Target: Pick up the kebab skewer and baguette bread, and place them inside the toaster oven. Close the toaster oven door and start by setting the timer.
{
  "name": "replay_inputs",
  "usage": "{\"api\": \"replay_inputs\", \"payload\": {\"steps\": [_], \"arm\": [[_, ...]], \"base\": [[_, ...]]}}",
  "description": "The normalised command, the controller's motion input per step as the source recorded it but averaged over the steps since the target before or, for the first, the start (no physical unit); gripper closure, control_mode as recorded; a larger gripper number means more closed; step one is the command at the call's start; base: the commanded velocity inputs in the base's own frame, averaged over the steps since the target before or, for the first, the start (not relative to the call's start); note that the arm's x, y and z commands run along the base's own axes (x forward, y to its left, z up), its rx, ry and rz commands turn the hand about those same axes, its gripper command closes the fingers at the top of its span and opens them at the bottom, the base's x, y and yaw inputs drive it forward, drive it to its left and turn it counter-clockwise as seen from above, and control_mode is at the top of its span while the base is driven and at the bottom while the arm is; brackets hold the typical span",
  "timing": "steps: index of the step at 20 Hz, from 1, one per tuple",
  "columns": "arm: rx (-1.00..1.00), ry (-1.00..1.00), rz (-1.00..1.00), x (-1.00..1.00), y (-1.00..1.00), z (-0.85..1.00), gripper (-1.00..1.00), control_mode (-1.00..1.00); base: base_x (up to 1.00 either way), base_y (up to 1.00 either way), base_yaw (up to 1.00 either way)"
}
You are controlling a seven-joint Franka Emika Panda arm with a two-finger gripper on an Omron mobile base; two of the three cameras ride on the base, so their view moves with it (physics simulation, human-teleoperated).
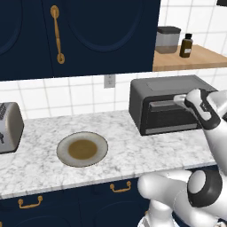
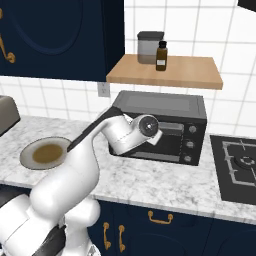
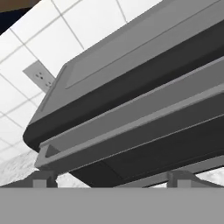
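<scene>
The dark grey toaster oven (image 1: pixel 166 108) (image 2: pixel 165 127) stands at the back of the marble counter. Its door (image 2: pixel 167 140) is up against the front, and the bar handle (image 3: pixel 131 127) runs across the hand view very close. My gripper (image 1: pixel 179 99) (image 3: pixel 111 179) is right in front of that handle at the door's top edge, open, with one fingertip (image 3: pixel 43 179) on each side and nothing between them. A column of round knobs (image 2: pixel 189 144) sits to the right of the door. The kebab skewer and baguette bread are out of view.
A round plate (image 1: pixel 82 149) lies on the counter left of the oven. A silver toaster (image 1: pixel 9 126) stands at the far left. A black stove (image 2: pixel 235 165) is to the right of the oven. Above it, a wooden shelf (image 2: pixel 170 72) carries a canister and a bottle.
</scene>
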Motion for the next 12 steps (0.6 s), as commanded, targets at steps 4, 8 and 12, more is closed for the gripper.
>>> {"api": "replay_inputs", "payload": {"steps": [4, 8, 12], "arm": [[-0.12, -0.21, 0.00, -0.28, -0.62, 0.08, -1.00, -1.00], [-0.17, -0.14, 0.00, -0.04, -0.67, 0.03, -1.00, -1.00], [-0.22, -0.05, 0.00, -0.05, -0.74, 0.06, -1.00, -1.00]], "base": [[0.00, 0.00, 0.00], [0.00, 0.00, 0.00], [0.00, 0.00, 0.00]]}}
